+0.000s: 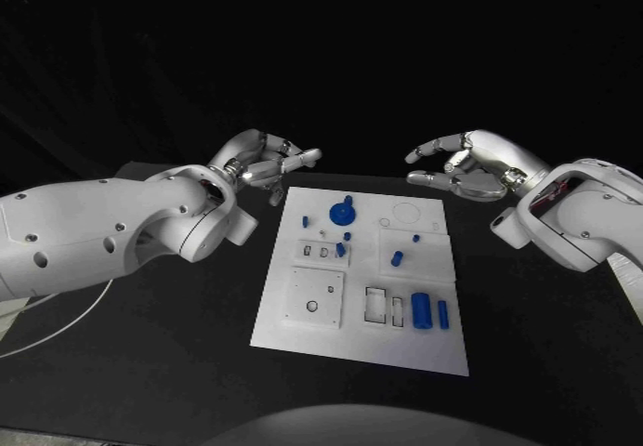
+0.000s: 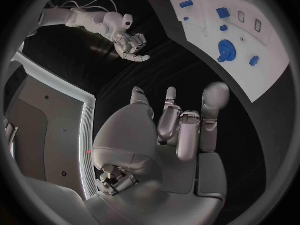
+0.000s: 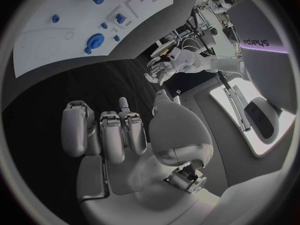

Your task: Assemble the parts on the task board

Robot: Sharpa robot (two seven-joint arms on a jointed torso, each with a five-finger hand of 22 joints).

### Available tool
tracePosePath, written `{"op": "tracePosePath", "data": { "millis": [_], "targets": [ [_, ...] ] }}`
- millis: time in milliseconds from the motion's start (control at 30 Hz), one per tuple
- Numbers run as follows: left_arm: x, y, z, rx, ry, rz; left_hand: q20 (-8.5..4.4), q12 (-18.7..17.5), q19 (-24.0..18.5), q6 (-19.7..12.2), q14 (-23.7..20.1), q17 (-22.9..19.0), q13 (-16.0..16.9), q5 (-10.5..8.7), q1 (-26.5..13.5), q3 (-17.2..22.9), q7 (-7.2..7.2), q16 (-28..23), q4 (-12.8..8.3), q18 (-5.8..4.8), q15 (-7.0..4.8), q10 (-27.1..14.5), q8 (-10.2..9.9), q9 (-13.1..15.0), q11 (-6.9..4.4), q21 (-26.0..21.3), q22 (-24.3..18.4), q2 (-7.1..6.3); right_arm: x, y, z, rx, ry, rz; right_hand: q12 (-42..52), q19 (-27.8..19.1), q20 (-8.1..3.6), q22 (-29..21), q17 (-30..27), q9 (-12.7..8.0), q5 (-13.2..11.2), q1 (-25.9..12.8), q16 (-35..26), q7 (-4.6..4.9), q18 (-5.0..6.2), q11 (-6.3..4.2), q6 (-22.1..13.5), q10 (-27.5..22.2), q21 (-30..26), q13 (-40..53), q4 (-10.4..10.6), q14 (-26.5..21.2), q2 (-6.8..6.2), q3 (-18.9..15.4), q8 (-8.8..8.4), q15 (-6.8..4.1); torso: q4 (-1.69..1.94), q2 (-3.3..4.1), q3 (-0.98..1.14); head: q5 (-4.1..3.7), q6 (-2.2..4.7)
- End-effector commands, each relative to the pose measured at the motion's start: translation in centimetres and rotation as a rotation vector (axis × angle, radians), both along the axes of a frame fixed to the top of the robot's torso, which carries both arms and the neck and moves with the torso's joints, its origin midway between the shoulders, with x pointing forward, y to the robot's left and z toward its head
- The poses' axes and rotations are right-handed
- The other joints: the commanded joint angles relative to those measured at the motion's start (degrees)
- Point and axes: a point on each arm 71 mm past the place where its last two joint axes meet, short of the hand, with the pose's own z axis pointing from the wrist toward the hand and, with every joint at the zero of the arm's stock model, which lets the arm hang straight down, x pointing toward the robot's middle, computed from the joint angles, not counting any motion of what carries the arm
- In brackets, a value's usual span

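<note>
From the head camera, the white board lies flat in the middle of the black surface, with bare dark surface around all four of its edges. A blue gear sits near the board's far edge, a blue cylinder and a thinner blue pin stand near its front right corner, and small blue pieces dot the middle. The left hand hovers beyond the far left corner of the board, fingers nearly closed, holding nothing. The right hand hovers beyond the far right corner, fingers loosely curved and apart, also empty. A wide gap separates the two hands.

From the left wrist, the left hand has its fingers drawn in over dark surface, with the board off to one side and the gear near its edge.

From the right wrist, the right hand is open over dark surface, clear of the board edge.
</note>
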Motion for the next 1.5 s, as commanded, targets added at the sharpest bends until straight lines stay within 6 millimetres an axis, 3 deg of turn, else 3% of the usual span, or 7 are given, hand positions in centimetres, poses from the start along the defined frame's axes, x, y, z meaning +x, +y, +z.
{"op": "tracePosePath", "data": {
  "millis": [33, 133, 267, 400, 533, 833, 1500],
  "targets": [
    [0.0, -0.4, -1.5, 0.42, 0.227, -0.019, -0.66, 9.0, 5.5, 2.6, 6.4, 15.6, 30.4, -0.09, -4.2, 1.3, -0.69, 0.3, -0.3, -2.37, -0.6, 8.9, 0.7, 0.7, -3.29, 10.4, 16.1, -0.44, 0.2, -0.4, -1.0, 0.037, 0.17, -0.041, 0.2, 0.8, 0.04, 11.3, 15.0, 0.0, 0.9, 0.3, 0.2, 0.07, -0.17, 0.48, 0.8, 6.1, 0.8, 15.1, 0.1, 6.1, 1.06, -0.6, 0.39, 0.51, -1.76, -1.14, 0.93, 1.02, -0.86],
    [0.1, -0.9, -2.0, 0.566, 0.366, -0.048, -0.97, 9.0, 8.0, 4.6, 6.4, 15.6, 30.4, 0.06, -7.7, 2.7, -1.32, 0.3, 0.2, -3.44, -1.09, 8.9, 0.0, 1.1, -3.71, 14.3, 23.1, -0.74, 0.1, -0.4, -1.7, 0.027, 0.227, -0.049, 0.2, 0.6, 0.07, 11.2, 15.0, 0.0, 1.1, 0.6, 0.2, 0.1, -0.13, 0.52, 1.0, 6.1, 0.7, 15.1, 0.1, 6.1, 1.41, -0.7, 0.53, 0.54, -2.7, -1.54, 1.5, 1.96, -1.57],
    [0.3, -1.6, -2.8, 0.711, 0.53, -0.071, -1.06, 9.0, 8.8, 5.5, 6.4, 15.6, 30.4, 0.44, -10.2, 3.3, -1.46, 0.3, 0.2, -3.75, -1.33, 8.9, -1.7, 1.0, -3.77, 15.4, 25.2, -0.06, -0.1, -0.3, -2.2, 0.018, 0.27, -0.049, 0.2, 0.6, 0.12, 11.2, 15.0, -0.1, 1.7, 0.9, 0.2, 0.12, -0.14, 0.56, 1.2, 6.1, 0.8, 15.1, 0.1, 6.1, 2.03, -0.9, 0.61, 0.59, -3.59, -1.59, 1.99, 2.47, -2.01],
    [0.7, -2.6, -3.2, 0.798, 0.62, -0.086, -1.32, 9.0, 9.8, 6.9, 6.4, 15.6, 30.4, 5.12, -10.1, 3.7, -1.69, 0.3, 0.1, -4.0, -1.63, 8.9, -3.6, 0.9, -4.08, 16.1, 26.7, 1.33, -0.4, 0.0, -2.5, 0.01, 0.301, -0.044, 0.2, 0.6, 0.17, 11.2, 15.0, -0.1, 2.5, 1.2, 0.2, 0.15, -0.13, 0.59, 1.3, 6.1, 0.8, 15.1, 0.1, 6.1, 2.59, -1.2, 0.63, 0.63, -4.43, -1.1, 2.32, 2.87, -2.17],
    [1.1, -3.3, -3.2, 0.822, 0.631, -0.076, -1.8, 9.0, 10.9, 9.4, 6.4, 15.6, 30.4, 8.73, -9.2, 3.6, -2.42, 0.3, 0.0, -4.3, -2.27, 8.9, -3.9, 1.5, -4.73, 16.6, 28.2, 2.33, -0.7, 0.1, -2.6, 0.009, 0.316, -0.04, 0.2, 0.5, 0.21, 11.2, 15.0, -0.3, 3.9, 1.6, 0.2, 0.18, -0.1, 0.62, 1.4, 6.1, 0.8, 15.1, 0.1, 6.1, 2.98, -1.6, 0.62, 0.67, -4.87, -0.57, 2.46, 3.15, -2.47],
    [2.1, -5.3, -3.3, 0.877, 0.599, -0.062, -2.8, 9.0, 12.6, 11.9, 6.4, 15.6, 30.4, 8.97, -10.5, 2.4, -3.35, 0.3, 0.0, -4.84, -3.29, 8.9, -4.0, 3.0, -5.76, 17.4, 30.5, 3.62, -0.7, 0.3, -2.8, 0.004, 0.339, -0.036, 0.2, 0.0, 0.29, 11.0, 15.0, -0.6, 6.8, 2.4, 0.2, 0.22, 0.01, 0.68, 1.3, 6.1, 0.6, 15.1, 0.0, 6.1, 3.63, -2.5, 0.52, 0.74, -5.3, -0.19, 2.77, 4.19, -2.91],
    [3.1, -5.2, -5.2, 0.962, 0.603, -0.043, -3.53, 9.0, 13.2, 12.9, 6.4, 15.6, 30.4, 13.16, -7.3, 2.6, -3.95, 0.3, -0.2, -4.97, -3.96, 8.9, -4.9, 5.8, -6.39, 17.4, 31.1, 4.42, -0.5, 0.1, -3.2, -0.026, 0.385, -0.049, 0.2, -0.9, 0.39, 10.7, 15.0, -1.0, 11.1, 3.9, 0.2, 0.27, 0.23, 0.74, 1.1, 6.1, 0.0, 15.1, 0.0, 6.1, 4.37, -3.4, 0.29, 0.8, -5.08, -0.59, 2.62, 3.68, -3.23]
  ]
}}
